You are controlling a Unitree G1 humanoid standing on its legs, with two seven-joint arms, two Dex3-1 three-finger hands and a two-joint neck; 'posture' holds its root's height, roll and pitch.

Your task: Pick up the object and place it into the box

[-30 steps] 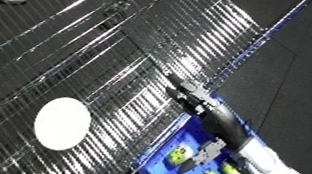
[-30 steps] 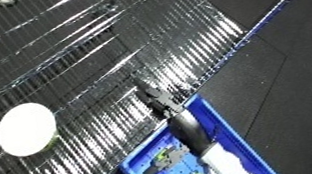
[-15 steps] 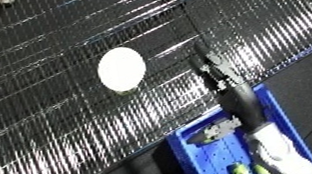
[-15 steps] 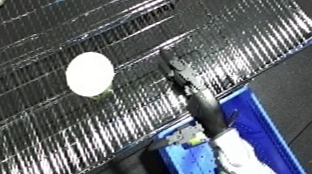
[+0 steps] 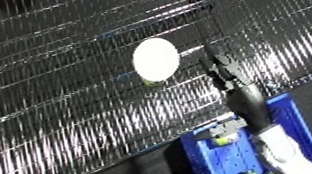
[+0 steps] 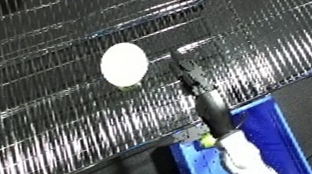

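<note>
So the whole scene is basically a big wire rack, shiny metal rods running across most of the view, and the white object is sitting on it roughly in the middle, a smooth pale oval disc, closer to the rack's near edge than its far one. There's a little yellowish-green bit poking out right under its lower edge, can't tell what that is. The right hand reaches up over the rack from the near edge, just to the right of the object. It's thin and dark from this angle, with its fingers stretched out pretty straight and pointing toward the far side of the rack, not wrapped around anything. Fingertips end up beside the object's right edge, near it, but I honestly can't tell if they're touching it or just short of it. Whether the hand rests on the wires or floats above them I also can't make out. Its forearm goes white lower down and crosses over the blue bin, which sits off the rack's near edge toward the right corner, with a few small yellow-green things inside. Left hand shows partly at the bottom left corner in either view.
</note>
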